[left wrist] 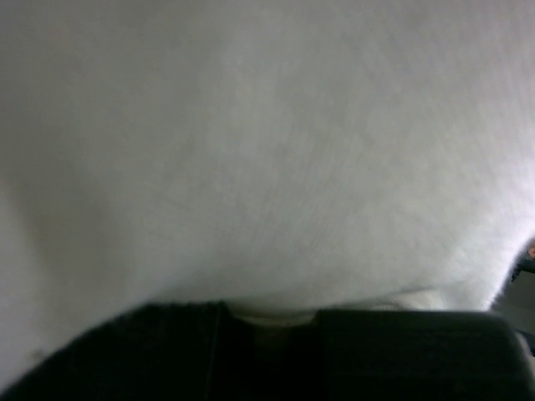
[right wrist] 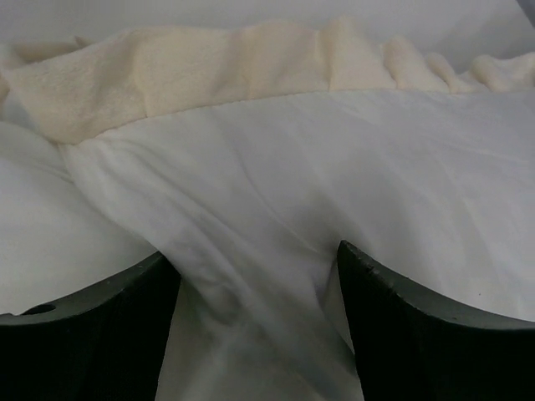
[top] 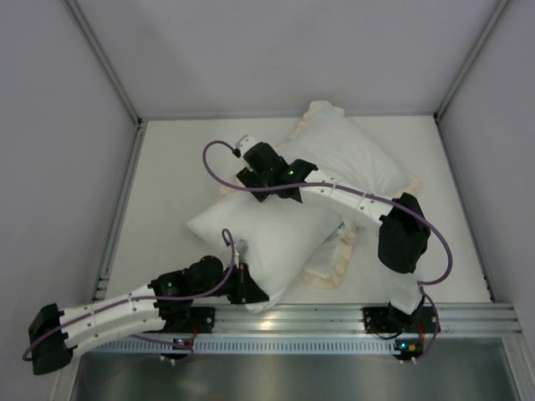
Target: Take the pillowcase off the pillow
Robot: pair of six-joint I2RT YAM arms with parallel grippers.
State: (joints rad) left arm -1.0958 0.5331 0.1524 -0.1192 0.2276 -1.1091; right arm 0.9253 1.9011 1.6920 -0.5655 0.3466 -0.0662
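The pillowcase [top: 355, 154] lies white face up at the back right, its cream frill [top: 320, 111] showing along several edges; no grey shows. The plain white pillow [top: 259, 238] sticks out of it toward the front left. My left gripper [top: 251, 291] is at the pillow's near corner, shut on a bit of white pillow fabric [left wrist: 267, 150] that fills its view, with the left gripper [left wrist: 269, 322] dark below. My right gripper [top: 251, 177] sits where cover and pillow meet. A bunched fold of the pillowcase [right wrist: 334, 167] runs between the fingers of the right gripper [right wrist: 259, 259], with the frill [right wrist: 209, 67] beyond.
Grey walls [top: 67, 125] close in the white table [top: 167, 184] on three sides. An aluminium rail [top: 334, 317] runs along the near edge by the arm bases. Purple cables [top: 213, 163] loop off both wrists.
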